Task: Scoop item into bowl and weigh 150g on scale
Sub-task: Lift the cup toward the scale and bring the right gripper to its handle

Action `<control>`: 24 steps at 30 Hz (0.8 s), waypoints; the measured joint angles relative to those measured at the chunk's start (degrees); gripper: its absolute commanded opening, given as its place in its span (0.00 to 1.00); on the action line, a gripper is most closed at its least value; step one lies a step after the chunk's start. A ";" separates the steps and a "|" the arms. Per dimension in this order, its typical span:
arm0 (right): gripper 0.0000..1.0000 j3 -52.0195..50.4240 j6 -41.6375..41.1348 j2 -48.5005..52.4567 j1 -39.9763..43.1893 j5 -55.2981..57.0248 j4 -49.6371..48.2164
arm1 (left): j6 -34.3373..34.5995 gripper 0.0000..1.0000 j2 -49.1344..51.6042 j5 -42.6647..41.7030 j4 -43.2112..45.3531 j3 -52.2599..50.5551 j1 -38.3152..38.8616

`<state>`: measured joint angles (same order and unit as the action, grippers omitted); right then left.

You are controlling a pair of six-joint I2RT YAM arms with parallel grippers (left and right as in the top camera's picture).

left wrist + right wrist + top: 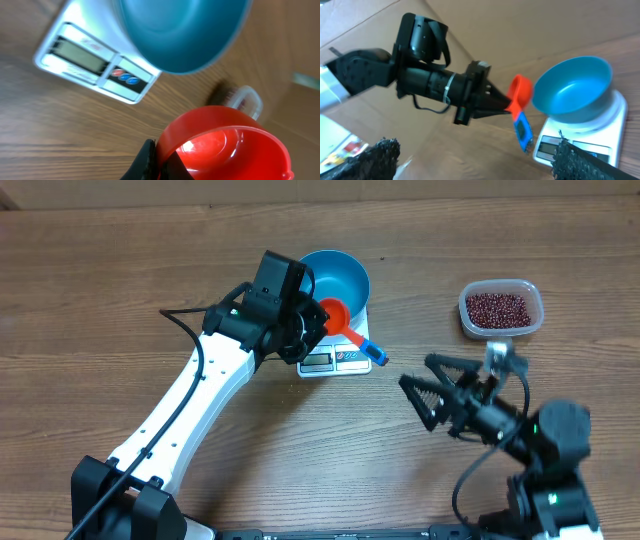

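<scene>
Nothing weighed yet: left claw (314,323) clamps the empty scoop (336,317) beside the empty bowl (338,275) on scale (334,361), right claw (424,386) spread wide, beans (498,307) in tub (536,308).

The bowl (352,272) was teal blue, the scale (336,361) white, the scoop (333,314) red with a blue handle (372,352), the beans (498,308) dark red-brown, the surface (100,270) brown with wood grain.

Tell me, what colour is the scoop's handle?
Blue handle, seen best from the right wrist view.
</scene>
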<state>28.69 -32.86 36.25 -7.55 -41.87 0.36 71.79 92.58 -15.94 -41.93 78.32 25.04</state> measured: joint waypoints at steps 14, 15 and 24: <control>0.94 8.11 -0.63 25.68 0.00 -5.33 -4.28 | 6.29 0.05 0.00 -4.70 7.30 -0.04 0.00; 0.88 8.11 -1.05 26.93 0.00 -5.33 -4.92 | 6.62 0.05 0.00 -4.72 7.30 -0.04 -0.02; 0.66 8.13 -5.92 28.85 -0.13 -5.86 -12.24 | 8.96 0.05 0.00 -4.98 4.31 -0.09 -0.02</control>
<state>36.82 -38.79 65.10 -7.68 -47.72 -11.88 80.75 92.58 -20.93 -37.63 78.24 25.02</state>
